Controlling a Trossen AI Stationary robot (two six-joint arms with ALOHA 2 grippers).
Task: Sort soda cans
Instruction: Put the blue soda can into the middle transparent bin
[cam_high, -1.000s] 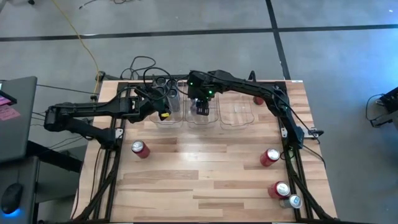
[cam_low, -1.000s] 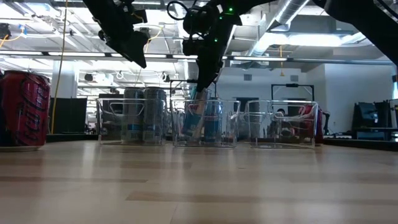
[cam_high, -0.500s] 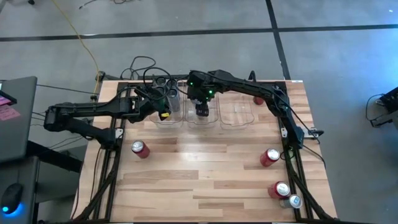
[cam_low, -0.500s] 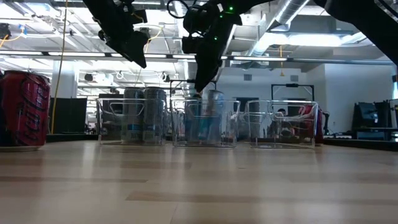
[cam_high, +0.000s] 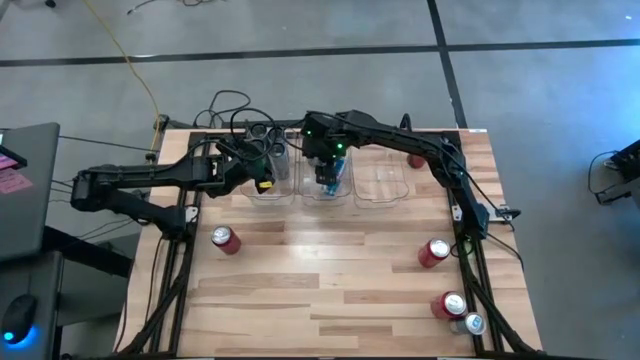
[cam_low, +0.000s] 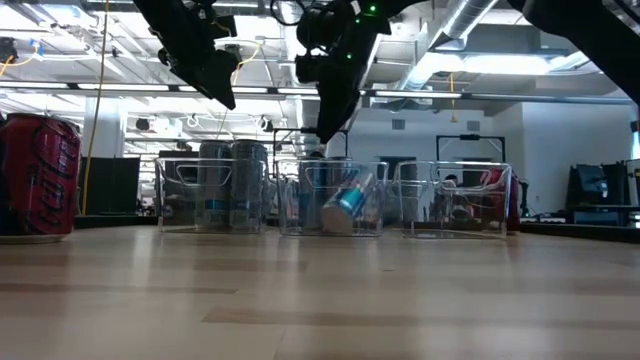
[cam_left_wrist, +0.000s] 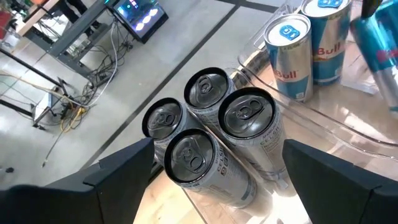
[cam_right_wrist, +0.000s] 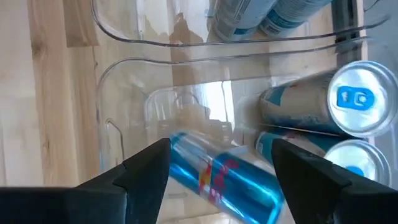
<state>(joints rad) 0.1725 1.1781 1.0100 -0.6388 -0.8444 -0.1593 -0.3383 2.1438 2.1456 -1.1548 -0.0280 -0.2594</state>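
- I am holding the left gripper (cam_high: 262, 172) above the left bin (cam_low: 212, 196), its fingers spread wide and empty; directly under it four dark grey cans (cam_left_wrist: 214, 134) are standing upright, packed together in that bin.
- I am keeping the right gripper (cam_high: 327, 172) over the middle bin (cam_low: 330, 197), fingers apart and gripping nothing; the blue can (cam_right_wrist: 221, 177) is lying tilted below it, between the fingertips in the right wrist view but free of them.
- Beside that tipped can, two silver-blue cans (cam_left_wrist: 305, 46) are standing upright in the same bin, so I judge the drop step to be finishing here, though the can is not settling upright.
- Well away from the right gripper, toward the near edge of the surface (cam_high: 330, 290), red cans are waiting: one (cam_high: 223, 239) on the left arm's side, two (cam_high: 434, 252) and (cam_high: 449, 305) on the right arm's side, with a silver-topped can (cam_high: 473, 323) touching the last.
- The right bin (cam_low: 452, 197) is empty; the red can seen through it is standing outside it.
- Next, I judge, I am lifting the right gripper clear of the bin wall without nudging the leaning can, then reaching for a red can.
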